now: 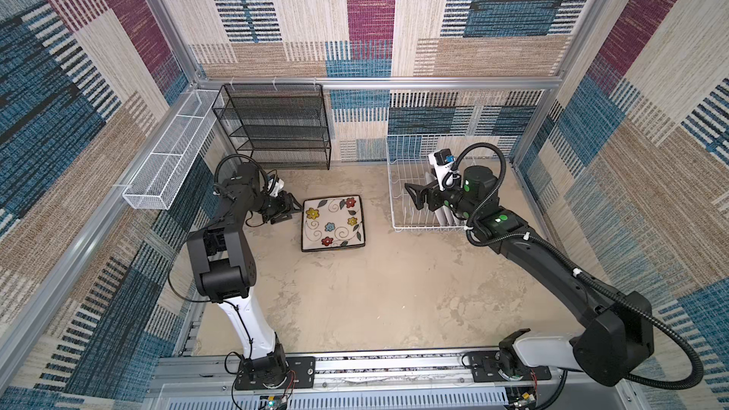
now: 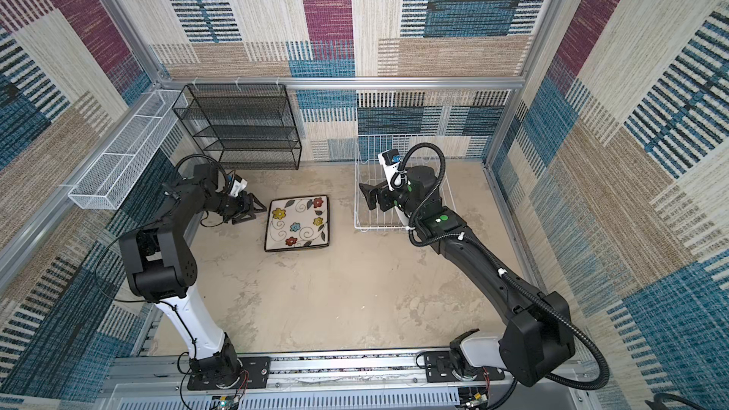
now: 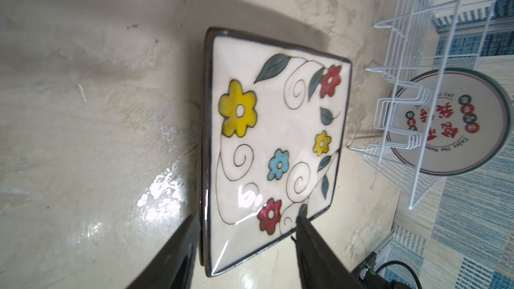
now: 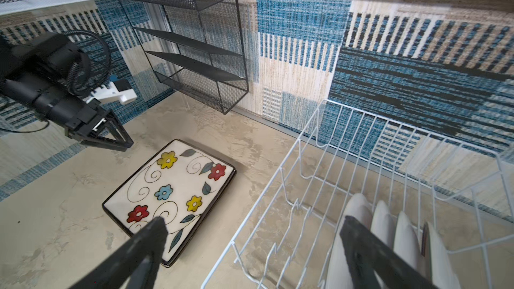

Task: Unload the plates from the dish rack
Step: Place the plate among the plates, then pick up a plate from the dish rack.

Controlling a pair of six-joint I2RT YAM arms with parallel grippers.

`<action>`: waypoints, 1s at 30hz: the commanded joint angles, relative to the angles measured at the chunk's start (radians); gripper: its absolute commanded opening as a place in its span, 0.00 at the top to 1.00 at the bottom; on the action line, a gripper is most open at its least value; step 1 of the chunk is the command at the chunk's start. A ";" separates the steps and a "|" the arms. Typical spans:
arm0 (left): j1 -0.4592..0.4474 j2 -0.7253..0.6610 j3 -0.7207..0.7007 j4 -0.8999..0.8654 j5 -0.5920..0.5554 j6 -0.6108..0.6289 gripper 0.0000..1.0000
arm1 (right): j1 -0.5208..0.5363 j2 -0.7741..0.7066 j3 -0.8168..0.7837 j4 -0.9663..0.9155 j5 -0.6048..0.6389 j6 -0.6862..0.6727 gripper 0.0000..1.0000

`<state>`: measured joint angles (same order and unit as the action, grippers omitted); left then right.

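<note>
**Square plates out, round ones left in the rack**

In both top views the flowered square plate (image 1: 332,223) lies face up on the counter (image 1: 355,301), apparently topping a low stack. The left pincer (image 1: 294,211) hangs just beside its edge, jaws apart and empty. The right arm reaches out over the dish rack (image 1: 394,207), its right pincer (image 1: 414,197) spread wide. The left wrist view shows round plates (image 3: 450,123) upright between tines. The right wrist view shows several on edge just beneath the right pincer (image 4: 253,226). I judge the task about half done.

Two black arms (image 1: 221,254), white lower links (image 1: 252,325), ribbed black cable conduit (image 1: 504,169), green stickers (image 1: 501,218), black fingers (image 3: 317,251)
</note>
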<state>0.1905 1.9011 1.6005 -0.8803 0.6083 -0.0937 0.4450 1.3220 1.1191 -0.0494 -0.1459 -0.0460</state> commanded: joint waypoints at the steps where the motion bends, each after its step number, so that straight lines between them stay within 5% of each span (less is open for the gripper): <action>1: -0.015 -0.056 0.027 -0.010 0.009 -0.033 0.40 | 0.000 -0.023 0.002 -0.028 0.095 0.005 0.00; 13: -0.184 -0.185 0.160 -0.008 0.013 -0.113 0.36 | -0.018 -0.104 -0.072 -0.154 0.202 0.022 0.00; 30: -0.558 0.031 0.373 0.110 0.014 -0.326 0.37 | -0.196 -0.177 -0.148 -0.255 0.120 0.119 0.00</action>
<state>-0.3359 1.9060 1.9495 -0.8280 0.6098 -0.3462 0.2546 1.1511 0.9779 -0.2905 -0.0185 0.0513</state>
